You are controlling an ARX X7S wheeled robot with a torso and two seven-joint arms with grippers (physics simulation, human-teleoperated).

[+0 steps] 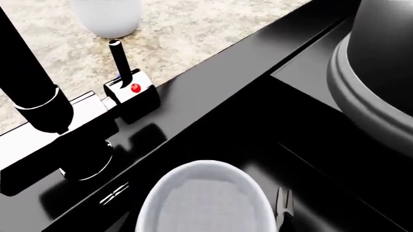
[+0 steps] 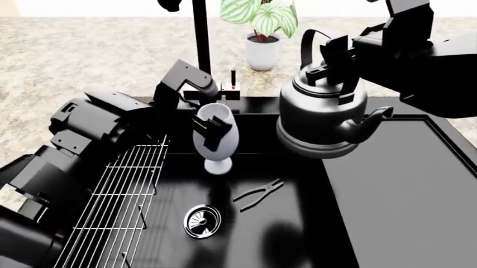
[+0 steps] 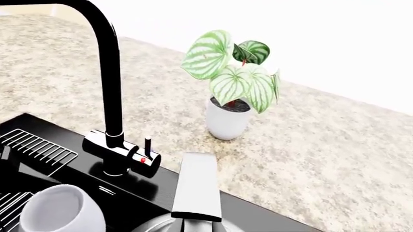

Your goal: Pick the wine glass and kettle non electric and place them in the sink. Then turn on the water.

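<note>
Wine glass point(image 2: 214, 138) pinched upright by left gripper point(image 2: 214, 127) over sink point(image 2: 298, 234), kettle point(image 2: 322, 114) held aloft by handle in closed right gripper point(image 2: 335, 62).

A potted plant point(image 2: 262, 33) stands on the speckled counter point(image 2: 89, 56) at twelve o'clock, pliers point(image 2: 258, 194) lie near the centre.

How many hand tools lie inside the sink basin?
1: a pair of pliers on the sink floor, right of the round drain. The kettle may hide others.
</note>
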